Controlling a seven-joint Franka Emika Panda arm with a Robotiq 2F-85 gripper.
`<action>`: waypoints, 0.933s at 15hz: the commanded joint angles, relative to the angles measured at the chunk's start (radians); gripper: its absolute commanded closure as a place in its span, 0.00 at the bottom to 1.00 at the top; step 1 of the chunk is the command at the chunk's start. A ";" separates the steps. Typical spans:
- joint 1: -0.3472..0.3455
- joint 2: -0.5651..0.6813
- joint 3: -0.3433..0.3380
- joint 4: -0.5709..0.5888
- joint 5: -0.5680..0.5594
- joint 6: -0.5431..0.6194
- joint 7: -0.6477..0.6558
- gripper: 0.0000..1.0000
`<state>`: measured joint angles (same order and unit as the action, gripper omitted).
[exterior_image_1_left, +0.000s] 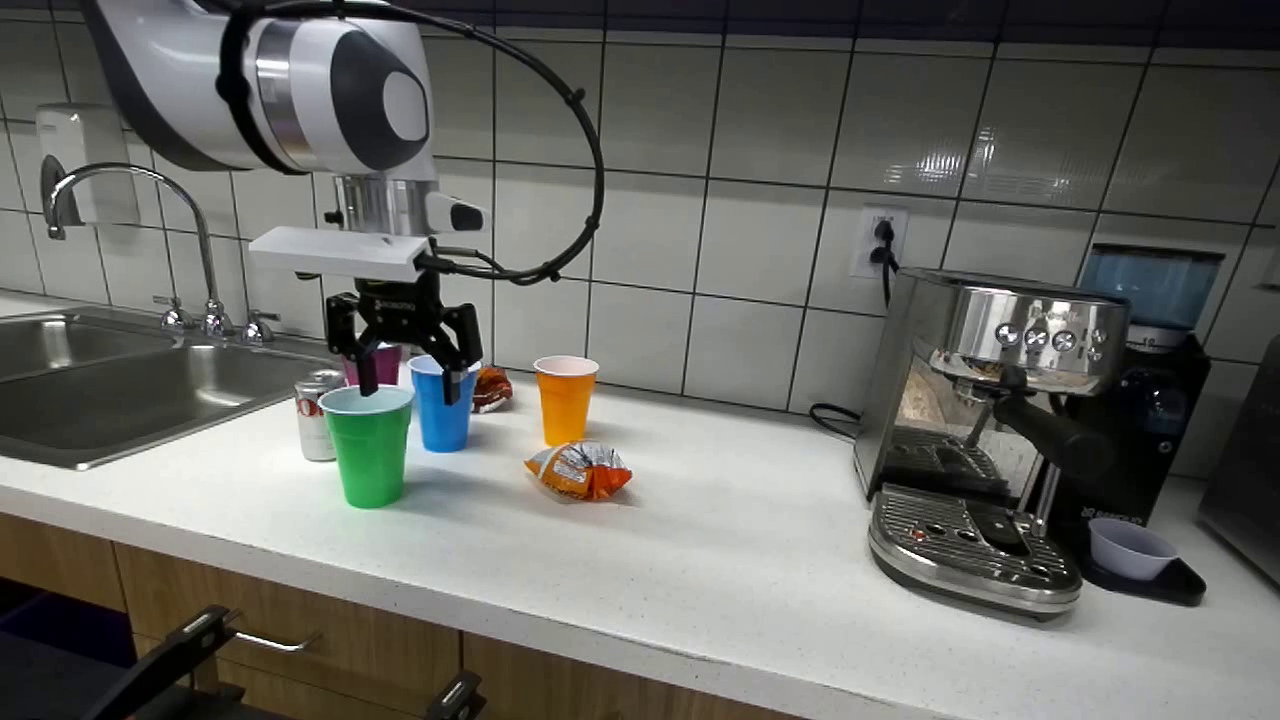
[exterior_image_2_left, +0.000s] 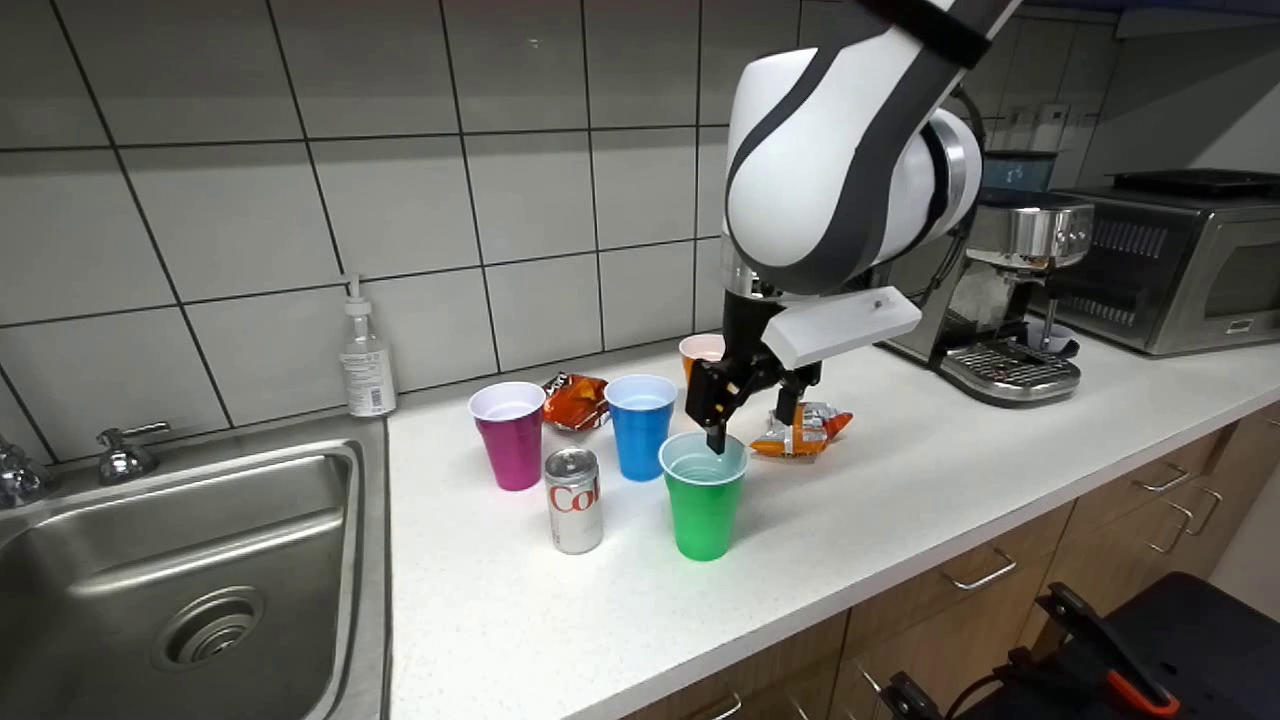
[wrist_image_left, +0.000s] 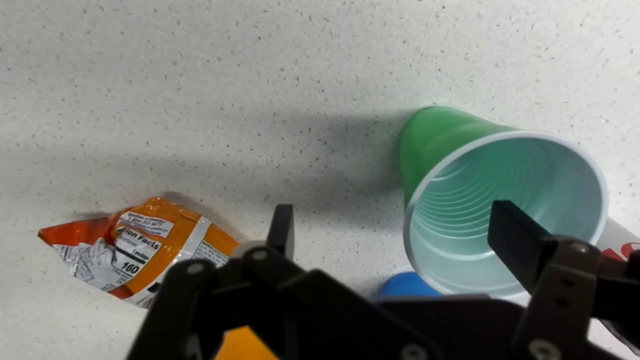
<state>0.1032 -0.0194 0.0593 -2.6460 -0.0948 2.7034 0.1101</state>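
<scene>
My gripper (exterior_image_1_left: 410, 390) is open and empty, pointing down, with its fingers wide apart in the wrist view (wrist_image_left: 392, 220). It is nearest to the upright green cup (exterior_image_1_left: 370, 455). In the wrist view one finger overlaps the mouth of the green cup (wrist_image_left: 440, 145) and the other is over bare counter; whether a finger touches the cup, I cannot tell. A blue cup (exterior_image_2_left: 640, 430) stands behind the green one. A silver can (exterior_image_2_left: 575, 510) and a purple cup (exterior_image_2_left: 515, 450) stand to one side. An orange cup (exterior_image_1_left: 566, 400) and an orange snack bag (exterior_image_1_left: 580, 470) are on the opposite side.
A red-brown snack bag (exterior_image_2_left: 575, 400) lies by the tiled wall. A steel sink (exterior_image_2_left: 365, 600) with a faucet (exterior_image_1_left: 205, 250) and a soap bottle (exterior_image_2_left: 367, 370) is at one end. An espresso machine (exterior_image_1_left: 920, 370), a grinder (exterior_image_1_left: 1150, 420) and a microwave (exterior_image_2_left: 1180, 270) stand at the opposite end.
</scene>
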 joint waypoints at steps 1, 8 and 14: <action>-0.010 0.056 0.009 0.032 -0.052 0.029 0.082 0.00; -0.004 0.067 0.003 0.020 -0.021 0.045 0.073 0.00; -0.004 0.067 0.003 0.020 -0.021 0.045 0.073 0.00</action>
<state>0.1032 0.0485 0.0590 -2.6265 -0.1175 2.7503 0.1853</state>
